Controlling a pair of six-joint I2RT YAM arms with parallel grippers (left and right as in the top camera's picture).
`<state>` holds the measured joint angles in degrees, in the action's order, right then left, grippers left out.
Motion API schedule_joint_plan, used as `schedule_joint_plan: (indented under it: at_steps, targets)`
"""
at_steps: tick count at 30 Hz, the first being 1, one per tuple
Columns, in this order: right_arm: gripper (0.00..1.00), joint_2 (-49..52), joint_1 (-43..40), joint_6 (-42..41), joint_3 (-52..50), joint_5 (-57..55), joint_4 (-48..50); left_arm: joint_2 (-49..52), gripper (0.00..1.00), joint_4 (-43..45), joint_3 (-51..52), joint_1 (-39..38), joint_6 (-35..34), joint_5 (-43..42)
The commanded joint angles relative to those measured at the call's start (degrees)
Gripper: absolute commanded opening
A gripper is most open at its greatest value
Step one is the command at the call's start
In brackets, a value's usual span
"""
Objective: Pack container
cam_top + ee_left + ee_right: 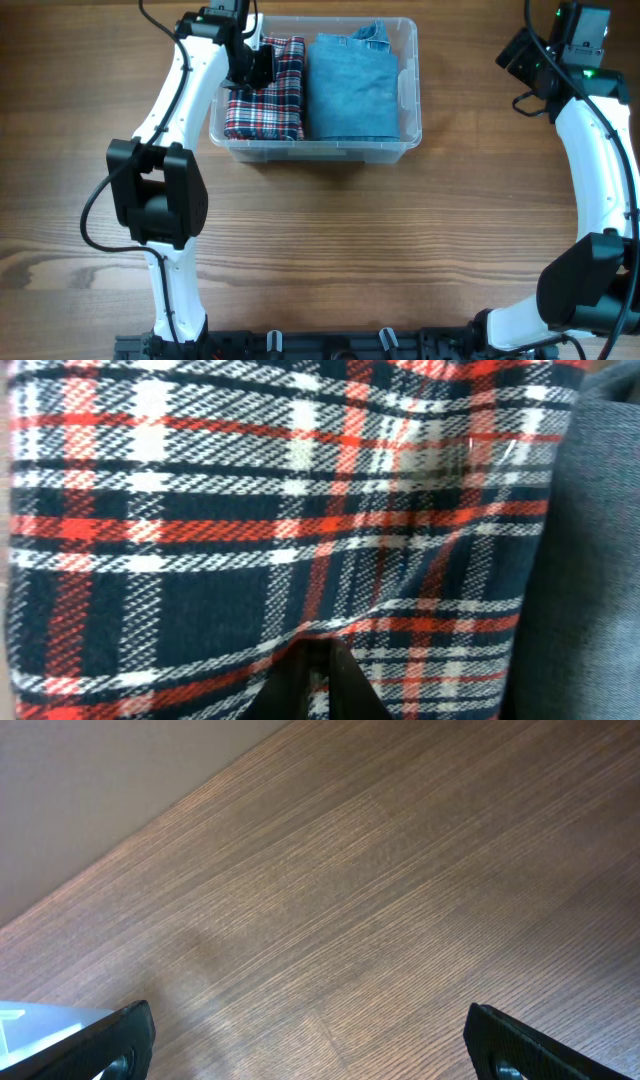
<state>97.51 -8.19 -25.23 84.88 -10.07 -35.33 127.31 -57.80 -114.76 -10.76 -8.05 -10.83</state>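
Note:
The clear container (414, 92) stands at the back of the table, left of centre. Inside it lie a folded red, white and navy plaid garment (278, 108) on the left and folded blue jeans (350, 90) on the right. My left gripper (254, 64) is down in the container's back left, on the plaid garment (250, 510). Its dark fingers meet in a narrow wedge (322, 665) with a sliver of the plaid cloth pinched between the tips. The jeans (600, 560) show at the right edge. My right gripper (527, 60) hovers open over bare table at the back right, holding nothing (310, 1040).
The wooden table (400, 250) surrounds the container. A pale corner of the container (30, 1020) shows at the lower left of the right wrist view. Both arm bases sit at the table's front edge.

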Motion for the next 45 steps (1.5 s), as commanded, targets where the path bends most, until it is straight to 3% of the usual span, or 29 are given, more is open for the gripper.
schedule_joint_plan:
  at_steps: [1, 7, 10, 11, 12, 13, 16, 23, 32, 42, 45]
  targets:
    - [1.0, 0.96, 0.13, -0.42, -0.22, 0.31, 0.11, 0.46, 0.11, -2.25, -0.39, 1.55, -0.11, 5.97]
    - [1.0, 0.96, 0.13, -0.42, -0.22, 0.31, 0.13, -8.9, 0.14, -2.69, -2.64, 1.44, -0.13, 1.9]
    - [1.0, 0.96, 0.13, -0.42, -0.22, 0.31, 0.11, -15.82, 0.31, -2.67, -3.56, 1.14, -0.13, -2.58]
    - [1.0, 0.96, 0.13, -0.42, -0.22, 0.31, 0.13, -18.78, 0.38, -2.82, -3.56, 0.98, -0.13, -4.26]
    - [1.0, 0.96, 0.13, -0.42, -0.22, 0.31, 0.11, -21.77, 0.62, -3.32, -3.56, 0.83, -0.13, -5.38]
    - [1.0, 0.96, 0.13, -0.42, -0.22, 0.31, 0.11, -24.59, 0.8, -4.24, -3.54, 0.61, -0.13, -5.73]
    - [1.0, 0.96, 0.13, -0.39, -0.22, 0.31, 0.11, -30.71, 1.0, -7.72, -3.54, -0.04, -0.13, -5.66]
    - [1.0, 0.96, 0.13, -0.42, -0.22, 0.31, 0.11, -38.1, 1.0, -12.11, -3.54, -0.04, -0.13, -5.66]
    - [1.0, 0.96, 0.13, -0.42, -0.22, 0.31, 0.11, -38.71, 1.0, -12.48, -3.54, -0.04, -0.13, -5.66]
    - [1.0, 0.96, 0.11, -0.42, -0.22, 0.31, 0.11, -38.38, 1.0, -26.84, -2.99, -0.04, -0.11, -5.62]
    - [1.0, 0.96, 0.11, -0.42, -0.22, 0.31, 0.11, -39.93, 1.0, -27.04, 0.61, -0.07, 0.31, -4.7]
